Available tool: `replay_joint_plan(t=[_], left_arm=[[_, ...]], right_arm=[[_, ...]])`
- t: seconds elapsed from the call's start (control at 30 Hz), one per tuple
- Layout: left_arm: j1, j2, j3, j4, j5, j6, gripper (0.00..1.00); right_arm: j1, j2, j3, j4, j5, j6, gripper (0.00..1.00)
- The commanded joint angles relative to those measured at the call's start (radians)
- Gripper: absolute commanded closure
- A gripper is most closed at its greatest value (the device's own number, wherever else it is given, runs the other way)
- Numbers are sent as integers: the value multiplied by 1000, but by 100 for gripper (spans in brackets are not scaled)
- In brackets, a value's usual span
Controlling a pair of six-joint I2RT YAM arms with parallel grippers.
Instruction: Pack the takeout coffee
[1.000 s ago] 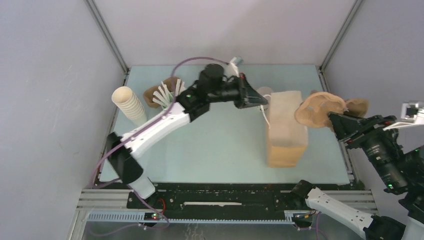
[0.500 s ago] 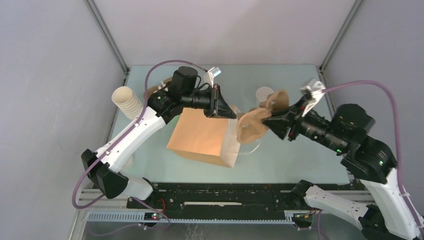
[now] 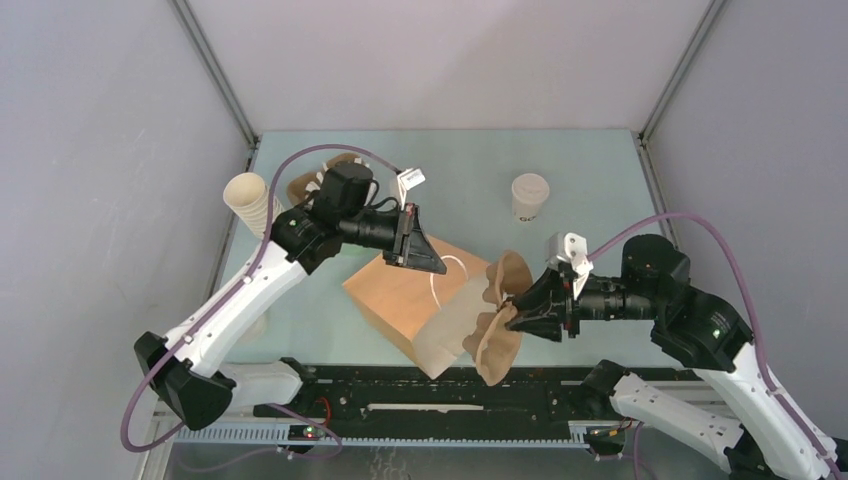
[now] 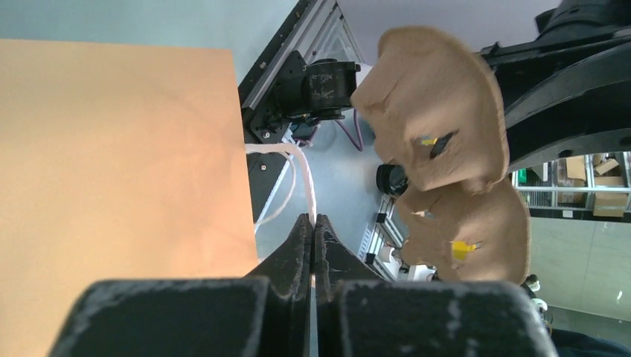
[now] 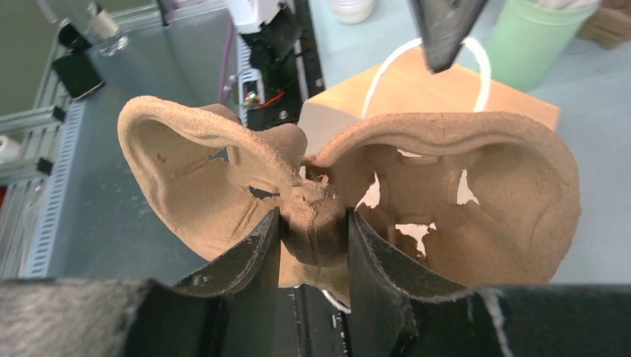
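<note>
Bright, even, diffuse light with faint shadows; wrist views soft-focused at the near jaws.

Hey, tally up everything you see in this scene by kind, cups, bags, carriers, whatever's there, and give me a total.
Lidded coffee cup: 1
Stack of cream cups: 1
Green cup: 1
Brown paper bag: 1
Held pulp cup carrier: 1
Pulp carrier pile, back left, partly hidden: 1
Small white tub: 1
Total: 7

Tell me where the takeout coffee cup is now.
In the top view, the lidded coffee cup stands far right on the table, beyond the paper bag and pulp cup carrier, touching neither.
</note>
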Motion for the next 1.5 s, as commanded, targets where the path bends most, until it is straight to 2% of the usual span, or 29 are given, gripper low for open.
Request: replay_joint_plan(t=[0.0,0.2,0.47,0.7,0.97,1.23,1.47], left_arm=[[25,-33,0,30,49,19,100],[38,-28,28,17,87,19,100],[59,-26,53,7,99,13,100],[62,-22,79,4,118,4,100],[63,-22,95,-5,119,-1,100],[63,-21,95,10,137,-29,100],[62,-39,71,83,138,-91,100]], right_arm=[[21,-11,-85,91,-139,14,61],[50,-35,-260,287,-147,93,60],[57,-61,-388,421,-101,129,58],[58,-49,-431,443,-60,80,57],[57,-66,-469,475,26,94,57],[57,16,-495,641,9,109,57],[57,67,-508,711,18,122,57]])
